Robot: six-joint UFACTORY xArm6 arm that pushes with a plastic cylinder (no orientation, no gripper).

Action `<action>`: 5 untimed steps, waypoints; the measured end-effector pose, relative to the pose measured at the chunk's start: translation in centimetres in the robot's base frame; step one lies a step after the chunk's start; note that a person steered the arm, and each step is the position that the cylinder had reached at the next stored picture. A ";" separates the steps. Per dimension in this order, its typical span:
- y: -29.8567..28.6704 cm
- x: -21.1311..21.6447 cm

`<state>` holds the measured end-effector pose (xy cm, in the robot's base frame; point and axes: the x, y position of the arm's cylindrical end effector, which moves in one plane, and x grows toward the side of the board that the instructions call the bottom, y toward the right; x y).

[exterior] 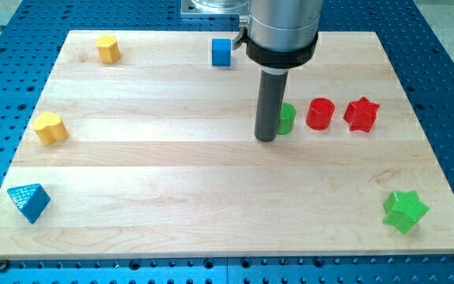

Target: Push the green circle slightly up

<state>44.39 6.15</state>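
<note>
- Nearest the camera at the view's bottom sit the blue triangular block (pixel 28 202) on the left and the green star (pixel 405 211) on the right, both close to the wooden board's (pixel 211 197) lower edge and well away from the work.
- You have no pincer on this arm, so nothing is apart or clamped; it ends in a dark rod, and my tip (pixel 266 139) rests on the board.
- Your target, the green circle (pixel 287 118), lies just to the view's right of my tip and slightly above it, partly hidden by the rod; contact cannot be told.
- You would judge that pushing it up calls for my tip directly below the circle, so a short shift right comes first.
- Just right of the circle stands the red cylinder (pixel 320 113), then the red star (pixel 361 114); a slanted push could knock them.
- Above the circle you have bare board to the top edge; the blue cube (pixel 221 52) sits up-left, and two yellow blocks (pixel 108 48) (pixel 51 128) lie far left.
</note>
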 end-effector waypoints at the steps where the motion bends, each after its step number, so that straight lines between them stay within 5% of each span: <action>1: -1.6 0.0; 5: 2.1 2.3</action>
<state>46.67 8.22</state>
